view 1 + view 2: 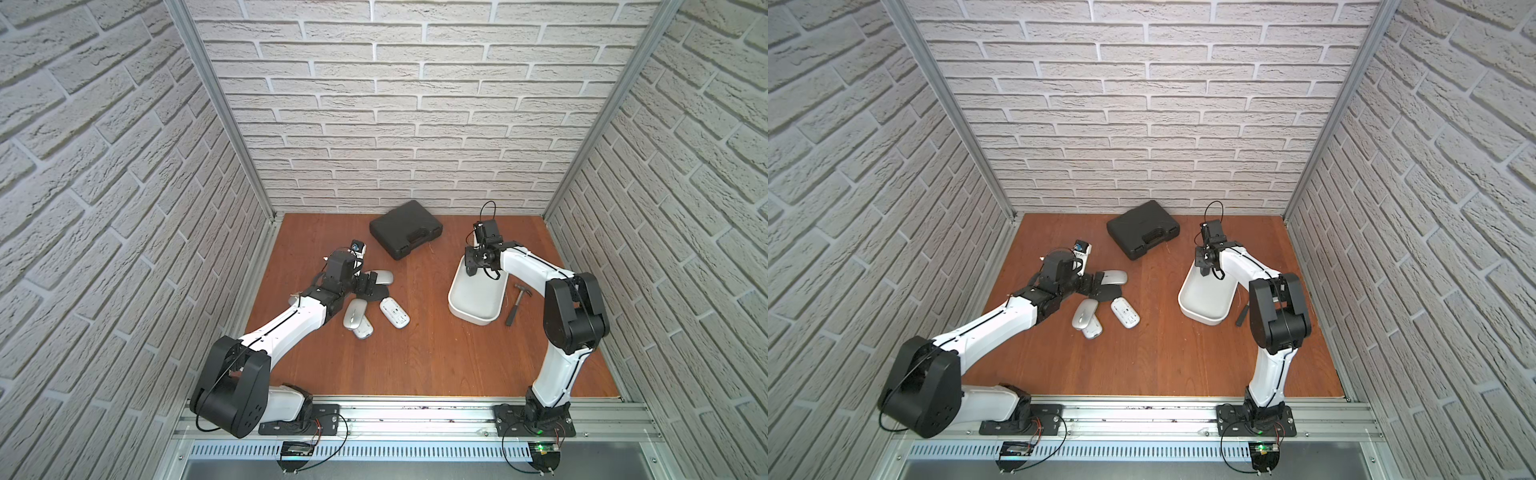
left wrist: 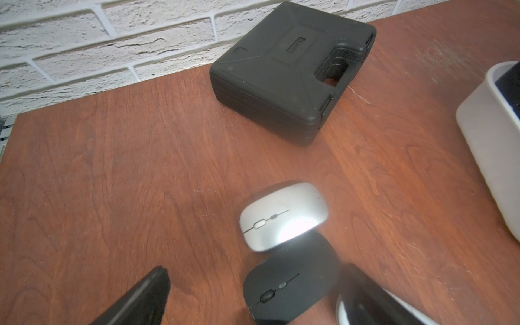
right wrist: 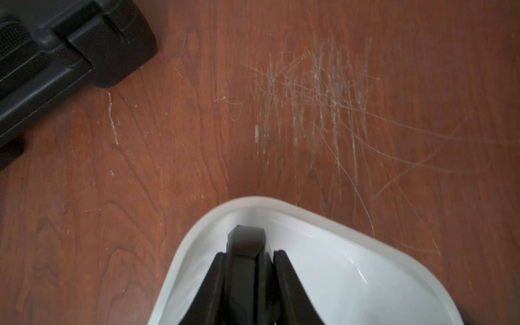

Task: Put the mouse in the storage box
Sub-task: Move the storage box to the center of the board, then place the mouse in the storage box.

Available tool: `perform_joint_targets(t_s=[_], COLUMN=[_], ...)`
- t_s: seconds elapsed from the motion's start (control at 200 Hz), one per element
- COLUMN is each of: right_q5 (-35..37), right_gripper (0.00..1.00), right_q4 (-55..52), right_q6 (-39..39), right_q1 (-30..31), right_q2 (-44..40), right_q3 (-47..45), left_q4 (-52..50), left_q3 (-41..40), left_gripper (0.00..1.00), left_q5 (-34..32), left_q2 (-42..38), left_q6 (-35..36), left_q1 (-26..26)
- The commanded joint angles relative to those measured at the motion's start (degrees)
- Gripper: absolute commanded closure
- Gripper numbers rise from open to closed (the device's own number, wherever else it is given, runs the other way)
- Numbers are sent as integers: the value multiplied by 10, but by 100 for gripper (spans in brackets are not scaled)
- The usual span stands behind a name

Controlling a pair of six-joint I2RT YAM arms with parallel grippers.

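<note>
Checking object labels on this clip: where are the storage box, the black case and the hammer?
storage box (image 1: pixel 478 301): in a top view, bare inner floor.
black case (image 1: pixel 405 226): in a top view, middle of the lid.
hammer (image 1: pixel 513 308): in a top view, midway along the handle.

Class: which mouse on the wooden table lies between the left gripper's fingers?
The matte black oval mouse, the only dark one; its silver neighbour lies beyond the left gripper.

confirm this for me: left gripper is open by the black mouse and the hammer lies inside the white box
Not quite. The hammer lies on the table beside the white box, outside it; a top view shows this. The rest holds: the left gripper is open by the black mouse.
</note>
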Motion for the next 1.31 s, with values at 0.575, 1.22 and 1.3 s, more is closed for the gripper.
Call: perform_joint_targets(t_s=[0.575, 1.22, 1.3], right_q5=[214, 140, 115], right_gripper=[91, 37, 32], right_q4=[24, 30, 26], right_q6=[-186, -215, -205], right_q1=[66, 84, 84], right_q2=[77, 79, 70], right_q3=[92, 70, 60], left_q4=[3, -54, -75], left_q3=[-13, 12, 16], left_gripper=[2, 2, 2], left_q5=[-4, 4, 2], left_q2=[21, 24, 22], left_q6=[-28, -87, -100], left_q1=[20, 49, 54])
